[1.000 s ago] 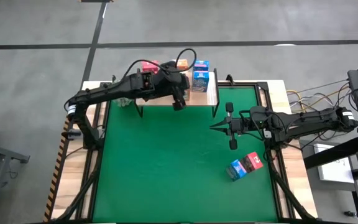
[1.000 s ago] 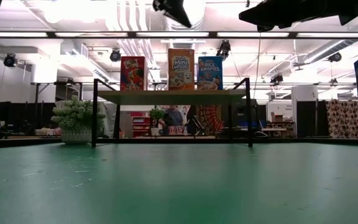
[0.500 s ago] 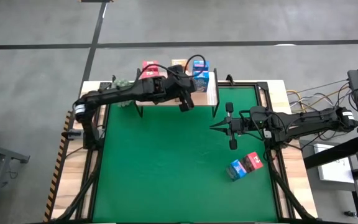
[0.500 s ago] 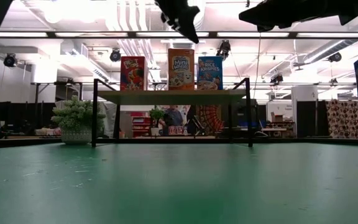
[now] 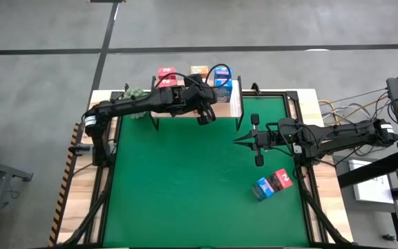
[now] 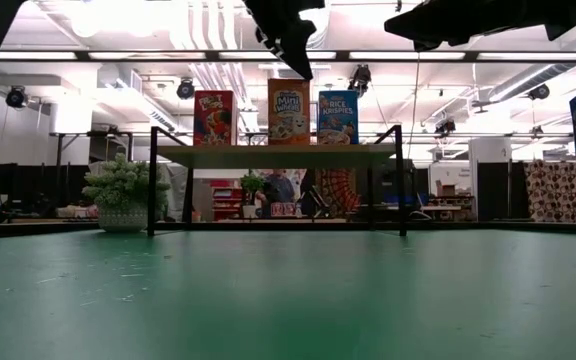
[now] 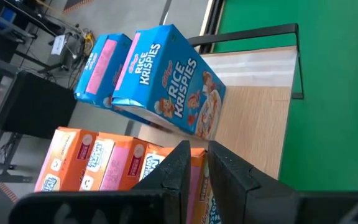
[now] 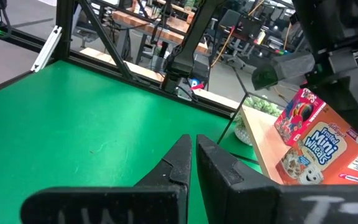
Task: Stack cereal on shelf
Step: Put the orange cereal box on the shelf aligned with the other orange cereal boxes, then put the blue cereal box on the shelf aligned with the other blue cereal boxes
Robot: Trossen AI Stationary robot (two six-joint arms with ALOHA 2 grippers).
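The green mat (image 5: 199, 173) is being seen spread across the table (image 5: 318, 100), with the shelf (image 6: 273, 155) being carried on thin black legs at the far edge. The left arm is being held out over the shelf, and the left gripper (image 5: 204, 113) is being kept just above the shelf's front edge; its fingers (image 7: 182, 168) are being shown nearly closed, with only a thin gap between them and nothing caught in it. The right arm is being held over the right side of the mat, where the right gripper (image 5: 240, 141) is being shown with its fingers (image 8: 179, 163) clenched on nothing. On the shelf, a pink-red cereal box (image 6: 214, 118), an orange cereal box (image 6: 289, 112) and a blue cereal box (image 6: 338, 117) are being seen upright in a row, and in the left wrist view further orange boxes (image 7: 92, 165) and a second blue box (image 7: 101, 68) are being shown behind the front ones. Two more boxes, one blue (image 5: 262, 188) and one pink-red (image 5: 280, 180), are being left standing touching each other on the mat near its right edge, below the right gripper in the high view. A small green plant (image 6: 123, 190) is being shown just beside the shelf's left legs.
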